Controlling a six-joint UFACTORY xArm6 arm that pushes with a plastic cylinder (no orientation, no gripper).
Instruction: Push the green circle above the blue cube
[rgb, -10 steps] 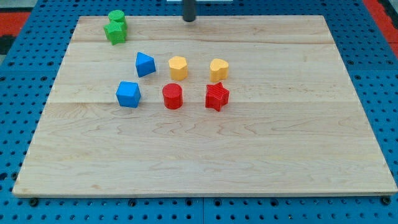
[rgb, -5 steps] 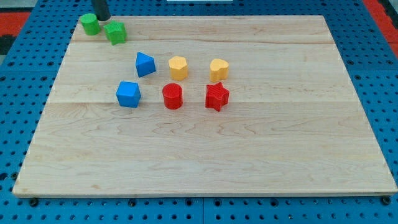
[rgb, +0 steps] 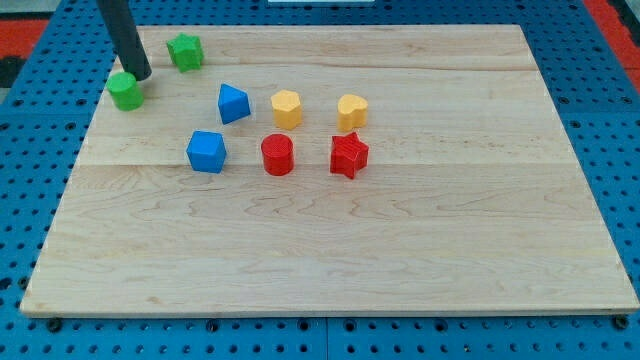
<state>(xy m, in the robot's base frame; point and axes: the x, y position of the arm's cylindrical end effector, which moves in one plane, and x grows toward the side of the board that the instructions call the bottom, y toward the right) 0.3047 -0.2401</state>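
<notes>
The green circle lies near the board's left edge, towards the view's top. My tip stands just to its upper right, touching or nearly touching it. The blue cube sits to the lower right of the green circle. A second blue block, angular in shape, lies above and to the right of the cube. A green star-like block sits at the top, to the right of my rod.
Two yellow blocks lie in a row to the right of the upper blue block. A red cylinder and a red star lie below them. The wooden board rests on a blue pegboard.
My tip swept from the top middle to the top left, then down. The green circle was parted from the green star and pushed left and down to the board's left edge.
</notes>
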